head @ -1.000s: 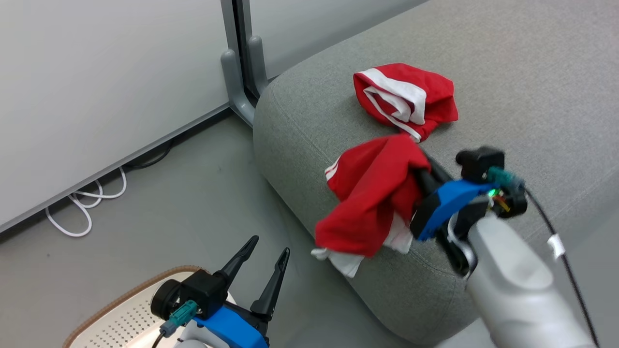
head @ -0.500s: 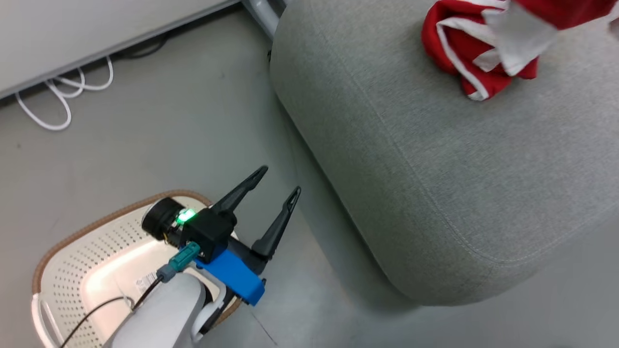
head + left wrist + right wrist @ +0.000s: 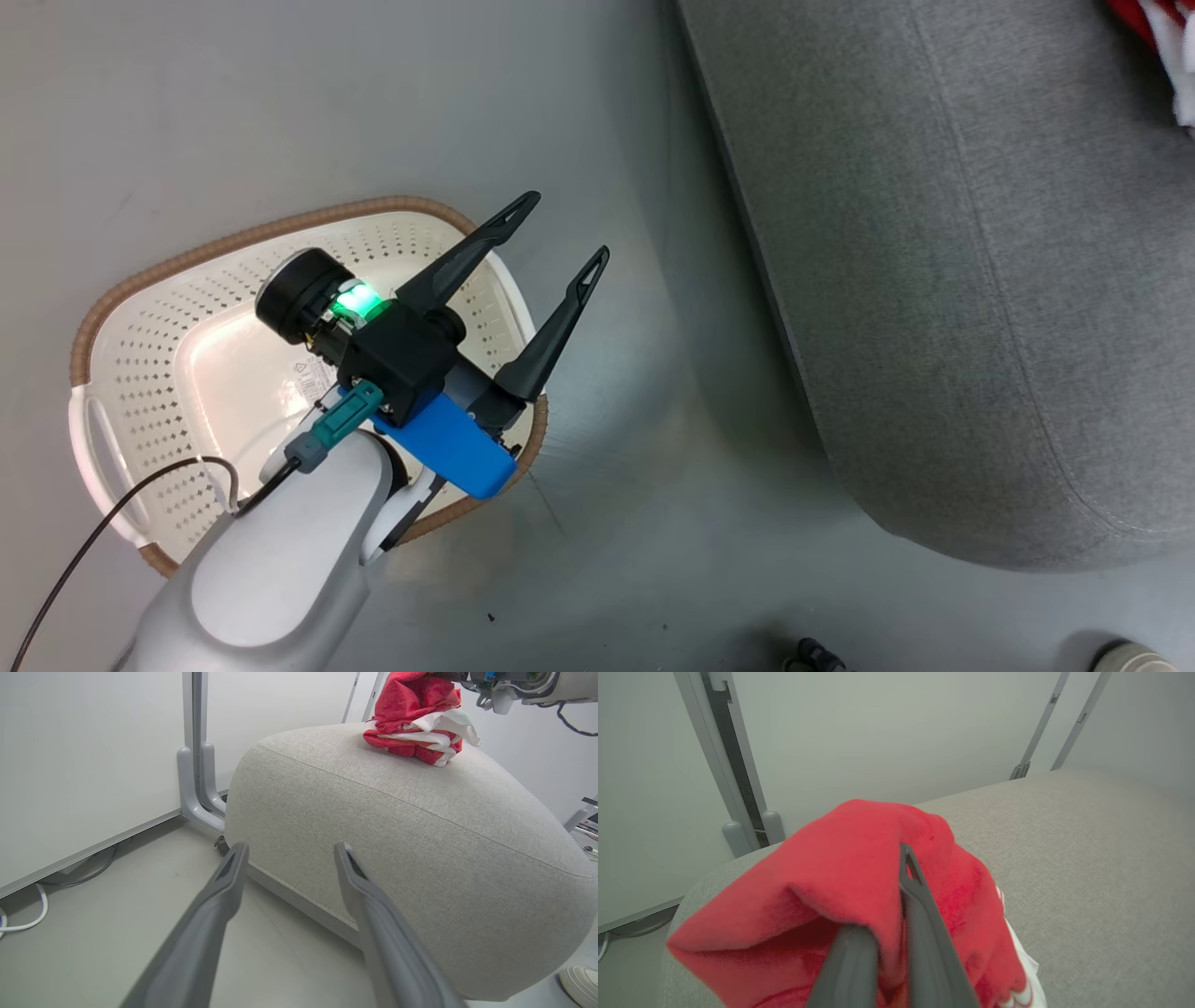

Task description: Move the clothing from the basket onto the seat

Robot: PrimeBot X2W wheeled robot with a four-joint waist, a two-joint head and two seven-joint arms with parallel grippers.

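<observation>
Head view: the left hand (image 3: 567, 224) hangs over the basket (image 3: 121, 308), its two fingers spread wide with nothing between them. The basket stands on the floor (image 3: 280, 93) beside the seat (image 3: 934, 280), and the part of its base that shows carries a label (too small to read). A sliver of the clothing (image 3: 1144, 17) shows on the seat at the upper right corner.

Left wrist view: the same fingers stand apart above the floor, pointing toward the seat's rounded side. The clothing sits heaped on top of the seat. A red garment (image 3: 416, 695) hangs down onto the striped one beneath it, touching it.

Right wrist view: the right hand (image 3: 882, 891) is clamped on the red garment. The fabric is bunched between the fingers and draped over one of them, above the seat's grey top
</observation>
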